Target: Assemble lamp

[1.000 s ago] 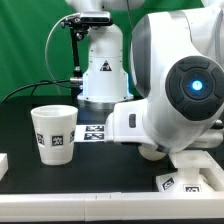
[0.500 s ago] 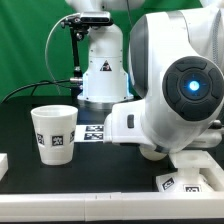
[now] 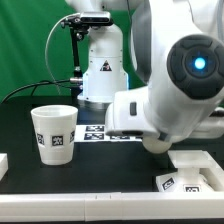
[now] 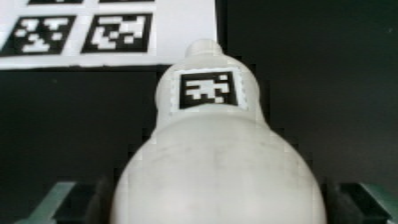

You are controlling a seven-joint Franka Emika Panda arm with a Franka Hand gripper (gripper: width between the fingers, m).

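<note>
In the wrist view the white bulb (image 4: 214,150) fills the frame. Its tagged narrow end points toward the marker board (image 4: 107,35) and its wide round head sits between my gripper (image 4: 222,208) fingers (image 4: 75,200). The dark fingers flank the head closely on both sides and the gripper looks shut on it. In the exterior view my large white arm (image 3: 180,85) hides most of the gripper and the bulb. The cup-shaped shade (image 3: 55,133) stands upright on the black table at the exterior view's left. The blocky base (image 3: 195,172) lies at the lower right.
The white robot pedestal (image 3: 103,70) with a triangle mark stands at the back centre. The marker board (image 3: 97,131) lies in front of it. A small white piece (image 3: 4,162) shows at the exterior view's left edge. A green backdrop lies behind.
My arm has risen and shifted toward the exterior view's right. The shade and the base have not moved.
</note>
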